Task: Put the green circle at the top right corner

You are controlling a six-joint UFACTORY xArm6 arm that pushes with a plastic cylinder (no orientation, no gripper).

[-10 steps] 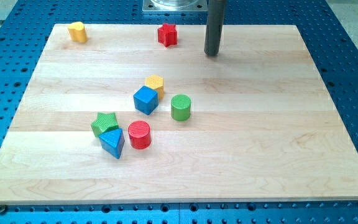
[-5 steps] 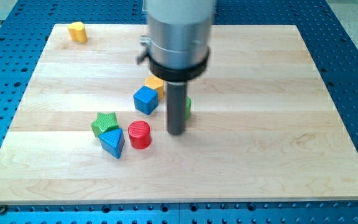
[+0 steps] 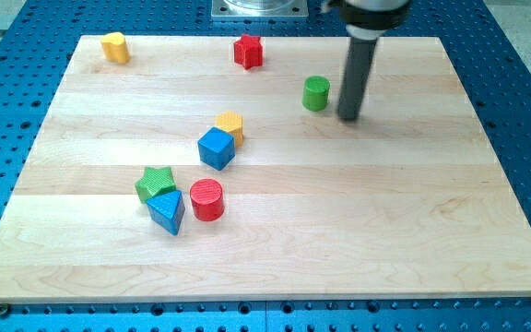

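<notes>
The green circle (image 3: 316,93) stands on the wooden board (image 3: 385,212), up and right of the middle, some way left and below the board's top right corner. My tip (image 3: 348,117) rests on the board just right of the green circle and slightly lower, with a small gap between them. The rod rises from the tip toward the view's top.
A red star (image 3: 248,51) and a yellow block (image 3: 113,45) sit near the top edge. A yellow block (image 3: 230,124) touches a blue cube (image 3: 216,148) at centre. A green star (image 3: 156,182), blue triangle (image 3: 167,210) and red circle (image 3: 206,199) cluster lower left.
The green circle has moved from the board's middle up and to the right. My tip went down beside it, then travelled up-right to its present spot.
</notes>
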